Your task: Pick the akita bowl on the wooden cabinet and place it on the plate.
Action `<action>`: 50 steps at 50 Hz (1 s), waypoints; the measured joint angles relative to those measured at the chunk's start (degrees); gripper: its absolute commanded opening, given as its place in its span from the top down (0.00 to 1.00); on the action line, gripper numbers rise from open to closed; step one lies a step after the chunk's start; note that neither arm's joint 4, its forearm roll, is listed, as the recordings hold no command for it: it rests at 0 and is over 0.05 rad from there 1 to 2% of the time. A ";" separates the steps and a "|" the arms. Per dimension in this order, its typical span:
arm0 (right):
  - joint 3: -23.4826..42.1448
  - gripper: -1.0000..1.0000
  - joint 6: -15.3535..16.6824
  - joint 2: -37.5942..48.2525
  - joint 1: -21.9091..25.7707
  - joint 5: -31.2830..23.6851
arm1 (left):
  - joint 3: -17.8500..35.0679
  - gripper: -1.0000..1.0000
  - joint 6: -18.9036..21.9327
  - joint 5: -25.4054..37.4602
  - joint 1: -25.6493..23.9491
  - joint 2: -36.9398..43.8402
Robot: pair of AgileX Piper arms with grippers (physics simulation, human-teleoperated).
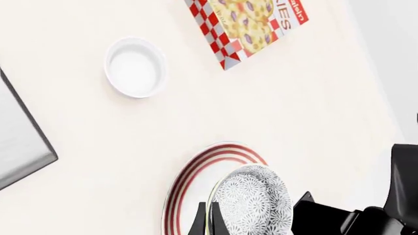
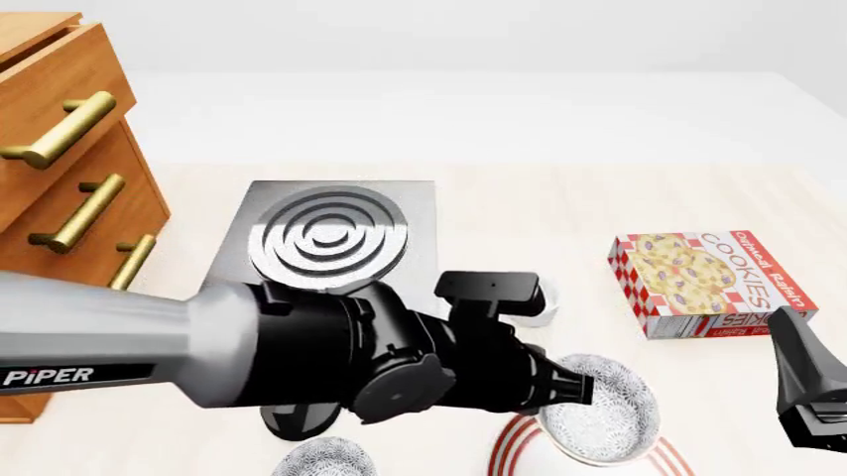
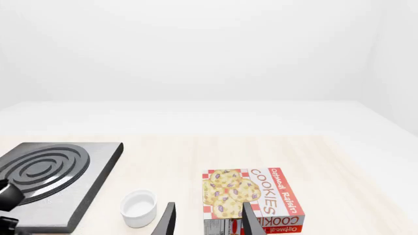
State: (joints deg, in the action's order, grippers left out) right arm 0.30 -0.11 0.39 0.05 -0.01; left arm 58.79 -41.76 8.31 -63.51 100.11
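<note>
Left gripper (image 1: 210,221) clamped on the rim of the akita bowl (image 1: 253,201), one dark finger on each side of the wall, a thin edge-pinch suited to a shallow dish with nothing else to grab. Bowl carried over the plate (image 1: 196,172), overlapping its red-ringed rim; whether touching or just above, impossible to tell. Seen in the front view too, speckled bowl (image 2: 612,409) sitting at the tip of the big left arm, plate rings (image 2: 510,448) peeking out beneath. Off the wooden cabinet (image 2: 54,129) already, so likely the last stretch: centring and lowering before letting go. Second look-alike bowl (image 2: 324,460) at the front edge of the table, near the arm, not part of this job. Right gripper (image 3: 207,220) idle and spread wide, fingers framing the cookie box (image 3: 251,196), kept back out of the way. Small white ramekin (image 1: 135,67) and grey stove plate (image 2: 327,238) well apart from the plate, no obstacle to the drop.
</note>
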 measured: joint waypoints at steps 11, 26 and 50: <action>0.00 0.00 0.00 0.00 0.00 0.00 | 0.02 1.00 -0.31 -0.54 -0.04 0.93; 0.00 0.00 0.00 0.00 0.00 0.00 | 0.17 1.00 -0.84 -1.00 -0.15 2.02; 0.00 0.00 0.00 0.00 0.00 0.00 | 0.13 1.00 -1.28 -1.62 -0.02 3.18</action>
State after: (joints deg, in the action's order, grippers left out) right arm 0.30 -0.11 0.39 0.05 -0.01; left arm 58.92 -43.04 6.69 -63.53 103.29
